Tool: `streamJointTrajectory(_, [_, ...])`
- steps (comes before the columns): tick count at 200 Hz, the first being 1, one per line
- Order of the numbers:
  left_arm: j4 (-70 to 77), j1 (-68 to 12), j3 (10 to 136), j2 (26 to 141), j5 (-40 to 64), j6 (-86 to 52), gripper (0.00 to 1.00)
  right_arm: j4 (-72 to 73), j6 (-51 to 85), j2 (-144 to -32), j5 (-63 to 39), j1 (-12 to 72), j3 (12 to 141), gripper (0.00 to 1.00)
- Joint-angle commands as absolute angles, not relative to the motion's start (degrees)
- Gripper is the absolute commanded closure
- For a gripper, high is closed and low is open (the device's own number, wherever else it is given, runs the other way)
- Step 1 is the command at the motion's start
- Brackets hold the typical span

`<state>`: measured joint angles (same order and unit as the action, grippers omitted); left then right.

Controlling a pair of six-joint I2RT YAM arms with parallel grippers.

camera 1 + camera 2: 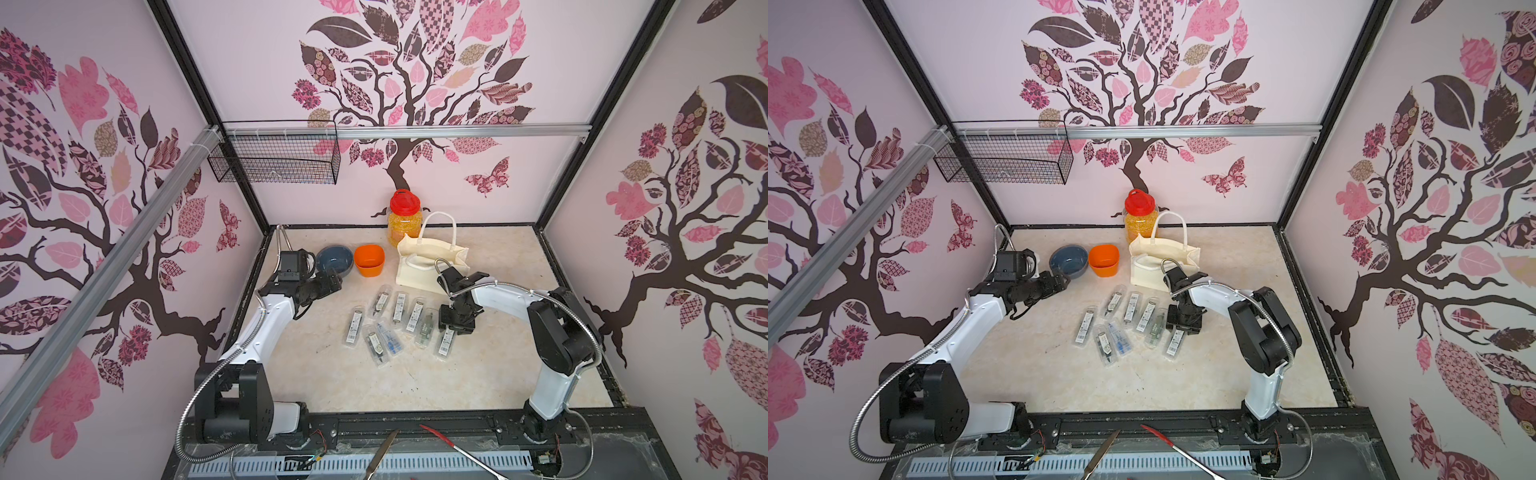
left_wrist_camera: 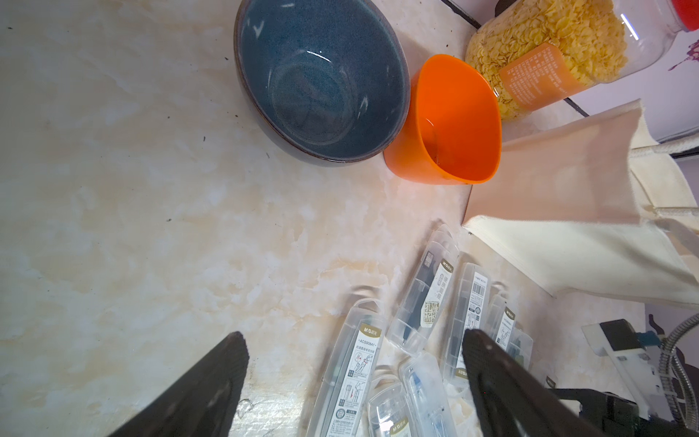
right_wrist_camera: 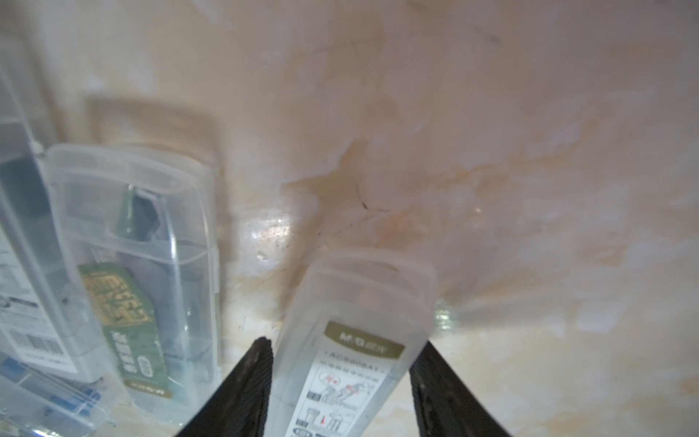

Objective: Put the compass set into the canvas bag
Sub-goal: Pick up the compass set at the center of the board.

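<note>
Straddling a clear plastic compass-set case (image 1: 446, 343) at the 3 o'clock end of a cluster of like cases (image 1: 386, 324), the right gripper (image 1: 455, 327) is recorded in both top views. The cream canvas bag (image 1: 415, 276) stands apart at its 11 o'clock. The left gripper (image 1: 334, 277) is noted at 9 o'clock, beside a blue ceramic bowl (image 1: 332, 255).

Left wrist view: its jaws are spread wide and nothing is held.

Right wrist view: the right jaws stand close against both long edges of the case. Whether they grip it cannot be told.
</note>
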<state>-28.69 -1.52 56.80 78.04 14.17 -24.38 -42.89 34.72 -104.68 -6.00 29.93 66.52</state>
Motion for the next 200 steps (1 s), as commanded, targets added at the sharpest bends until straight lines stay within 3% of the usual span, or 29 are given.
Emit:
streamJointTrajectory(1, [-28.83, -1.27, 57.13, 76.67, 13.71, -23.88, 0.07, -45.65, 33.41, -106.18, -3.00, 30.21, 67.81, 0.45])
streamJointTrajectory(121, [-29.02, -0.92, 56.97, 76.72, 14.11, -24.17, 0.07, -42.28, 23.84, -100.83, 1.14, 23.25, 64.22, 0.46])
streamJointTrajectory(165, [-29.35, -0.88, 56.97, 76.82, 13.91, -23.95, 0.07, -43.17, 22.93, -102.92, -0.49, 23.27, 64.93, 0.32])
streamJointTrajectory(200, [-29.30, -0.86, 56.87, 77.01, 13.83, -24.06, 0.07, -44.58, 23.84, -101.97, -0.94, 23.26, 63.18, 0.33])
